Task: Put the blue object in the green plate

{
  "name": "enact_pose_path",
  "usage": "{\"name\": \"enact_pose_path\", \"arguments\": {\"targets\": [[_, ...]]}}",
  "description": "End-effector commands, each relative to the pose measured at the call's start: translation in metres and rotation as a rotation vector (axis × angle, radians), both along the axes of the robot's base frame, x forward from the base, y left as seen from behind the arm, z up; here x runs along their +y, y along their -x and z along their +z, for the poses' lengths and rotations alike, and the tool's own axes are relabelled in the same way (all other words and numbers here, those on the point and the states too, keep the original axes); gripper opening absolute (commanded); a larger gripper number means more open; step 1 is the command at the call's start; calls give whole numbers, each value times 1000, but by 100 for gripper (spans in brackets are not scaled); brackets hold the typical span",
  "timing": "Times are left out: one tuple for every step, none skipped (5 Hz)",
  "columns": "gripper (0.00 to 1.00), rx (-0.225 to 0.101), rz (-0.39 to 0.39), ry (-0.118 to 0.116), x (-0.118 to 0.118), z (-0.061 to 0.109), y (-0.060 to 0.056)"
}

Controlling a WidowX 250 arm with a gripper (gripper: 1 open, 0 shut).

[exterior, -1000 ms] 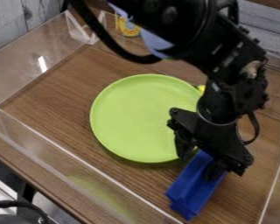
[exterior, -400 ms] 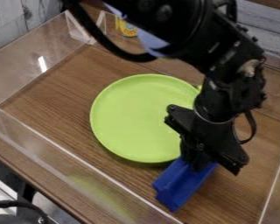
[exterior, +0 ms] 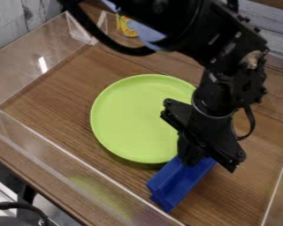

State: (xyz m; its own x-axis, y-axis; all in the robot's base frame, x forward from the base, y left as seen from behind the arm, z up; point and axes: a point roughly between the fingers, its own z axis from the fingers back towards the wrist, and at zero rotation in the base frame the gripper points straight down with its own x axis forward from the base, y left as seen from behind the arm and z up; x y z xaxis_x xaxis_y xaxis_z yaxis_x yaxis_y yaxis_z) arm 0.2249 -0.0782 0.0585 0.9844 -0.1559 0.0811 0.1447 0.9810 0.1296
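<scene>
The green plate (exterior: 132, 115) lies flat in the middle of the wooden table. Just off its front right rim is the blue object (exterior: 177, 183), a ridged royal-blue block tilted with its far end up. My gripper (exterior: 203, 157) comes down from the black arm and is shut on that upper end. The block's near end points toward the front edge of the table, and whether it touches the wood I cannot tell. The fingertips are partly hidden by the gripper body.
Clear plastic walls (exterior: 38, 66) fence the table on the left, front and back. A yellow item (exterior: 130, 26) shows behind the arm at the back. Bare wood (exterior: 73, 168) lies left and in front of the plate.
The fingers have closed on the blue block. Gripper and block have shifted left together, toward the plate's front right rim.
</scene>
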Motion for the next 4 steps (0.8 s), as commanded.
{"name": "enact_pose_path", "arguments": {"targets": [[0,-71,3,19,2,21,-12],[0,-82,9,11,4,30,-13],[100,-95,10,7,4,29,-11],[100,-99,21,8,4,25,-9]]}}
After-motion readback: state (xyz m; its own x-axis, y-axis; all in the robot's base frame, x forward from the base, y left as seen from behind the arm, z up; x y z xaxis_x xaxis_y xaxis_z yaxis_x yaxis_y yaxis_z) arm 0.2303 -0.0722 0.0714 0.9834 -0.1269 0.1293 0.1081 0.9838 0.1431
